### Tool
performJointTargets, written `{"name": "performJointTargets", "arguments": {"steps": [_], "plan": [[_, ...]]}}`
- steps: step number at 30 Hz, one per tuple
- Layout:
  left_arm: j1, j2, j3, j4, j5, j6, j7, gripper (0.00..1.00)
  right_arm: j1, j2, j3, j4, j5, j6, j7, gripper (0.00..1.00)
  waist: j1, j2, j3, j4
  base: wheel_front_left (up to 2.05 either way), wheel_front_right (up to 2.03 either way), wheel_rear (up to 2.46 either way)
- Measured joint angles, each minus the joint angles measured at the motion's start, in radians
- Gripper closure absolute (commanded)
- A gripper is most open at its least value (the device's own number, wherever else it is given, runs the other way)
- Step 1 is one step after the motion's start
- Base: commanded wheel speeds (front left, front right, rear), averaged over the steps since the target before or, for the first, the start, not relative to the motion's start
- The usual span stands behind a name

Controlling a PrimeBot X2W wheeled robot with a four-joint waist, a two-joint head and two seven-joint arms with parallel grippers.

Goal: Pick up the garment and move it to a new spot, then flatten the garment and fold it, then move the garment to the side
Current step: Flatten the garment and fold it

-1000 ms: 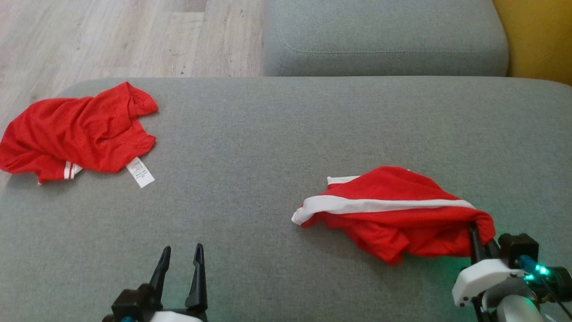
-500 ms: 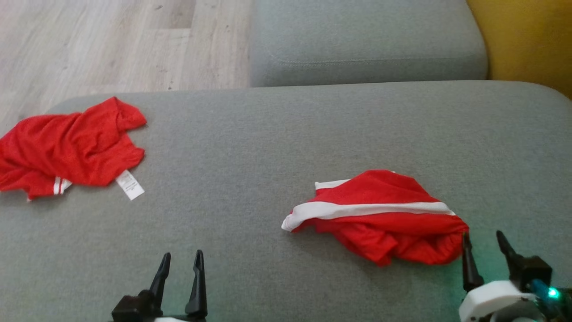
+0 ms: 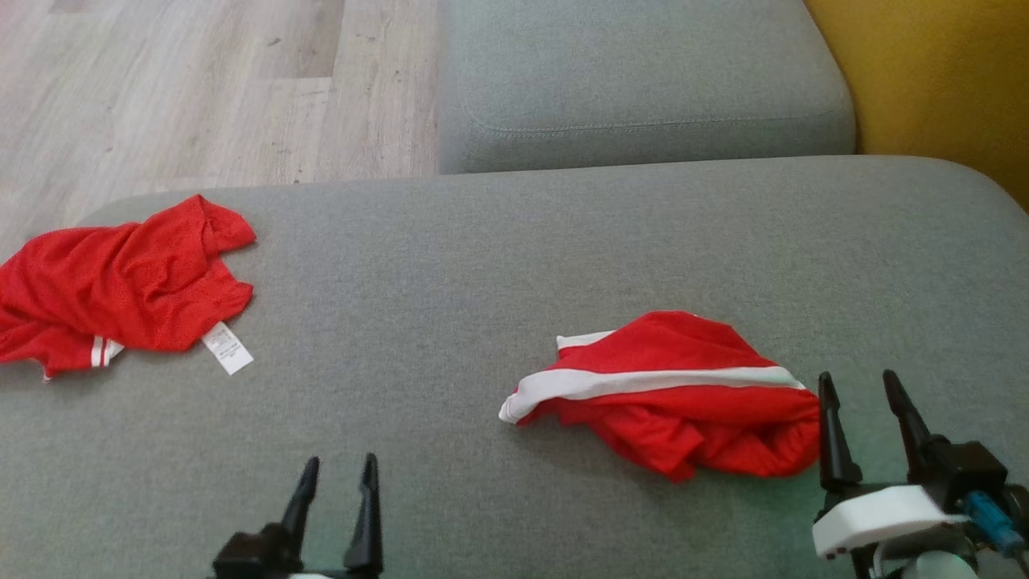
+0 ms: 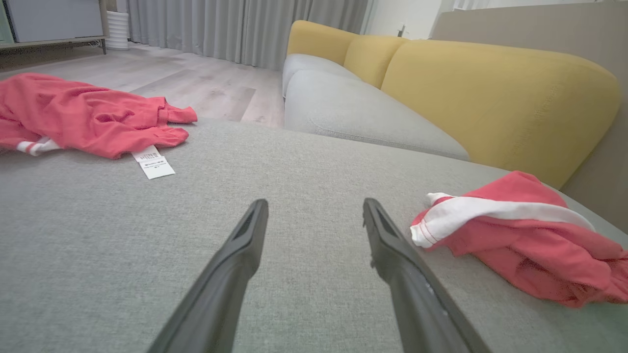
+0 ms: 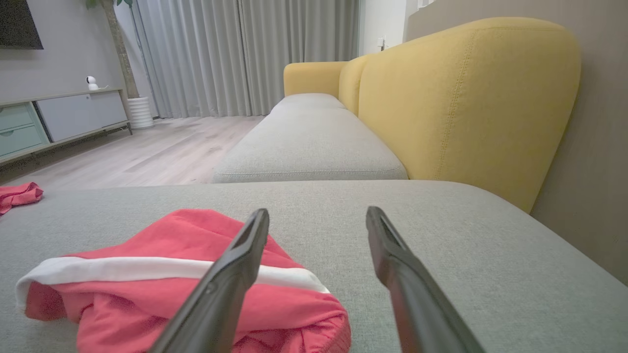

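A crumpled red garment with a white band [image 3: 675,402] lies on the right part of the grey cushion [image 3: 482,265]; it also shows in the left wrist view [image 4: 515,235] and the right wrist view [image 5: 171,294]. My right gripper [image 3: 857,382] stands open just off its right edge, nothing between the fingers, the left finger close to the cloth [image 5: 318,211]. My left gripper [image 3: 340,466] is open near the front edge, well left of the garment [image 4: 314,203]. A second red garment with a white label [image 3: 120,281] lies at the far left [image 4: 83,115].
Behind the cushion sits another grey seat cushion [image 3: 643,72], with a yellow backrest [image 3: 940,72] on the right. Pale wood floor [image 3: 201,80] lies beyond the cushion's far left edge. A low cabinet [image 5: 59,117] and curtains stand across the room.
My right gripper, shut on the striped garment's right edge before, has opened and let it go; the cloth now rests slack on the cushion. The head camera has shifted.
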Motion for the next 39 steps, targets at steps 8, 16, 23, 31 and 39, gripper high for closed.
{"name": "performJointTargets", "arguments": {"steps": [8, 16, 23, 31, 39], "plan": [[-0.033, -0.015, -0.087, 0.052, 0.035, -0.041, 0.021, 0.00, 0.011, 0.000, 0.027, -0.033, 0.015, 0.000, 0.002, 0.00, 0.0000, 0.0000, 0.014, -0.008, 0.00, 0.00, 0.00], [-0.226, -0.061, -0.214, 0.183, 0.090, -0.106, 0.061, 0.00, 0.002, 0.000, 0.050, -0.087, 0.015, 0.000, 0.021, 0.00, 0.0002, 0.0000, 0.060, -0.072, 0.00, 0.00, 0.00], [-0.365, -0.077, -0.247, 0.348, 0.098, -0.123, 0.063, 0.00, -0.042, 0.000, 0.063, -0.118, 0.015, 0.000, 0.029, 0.00, 0.0003, 0.0000, 0.120, -0.139, 0.00, 0.00, 0.00], [-0.456, -0.087, -0.246, 0.470, 0.098, -0.122, 0.036, 1.00, -0.064, 0.000, 0.051, -0.122, 0.015, 0.000, 0.028, 0.00, 0.0003, 0.0000, 0.171, -0.194, 0.00, 0.00, 0.00], [-0.465, -0.036, -0.249, 0.442, 0.138, -0.110, 0.009, 1.00, -0.059, 0.000, -0.015, -0.114, 0.017, 0.000, 0.018, 0.00, 0.0001, 0.0000, 0.158, -0.145, 0.00, 0.00, 0.00]]}}
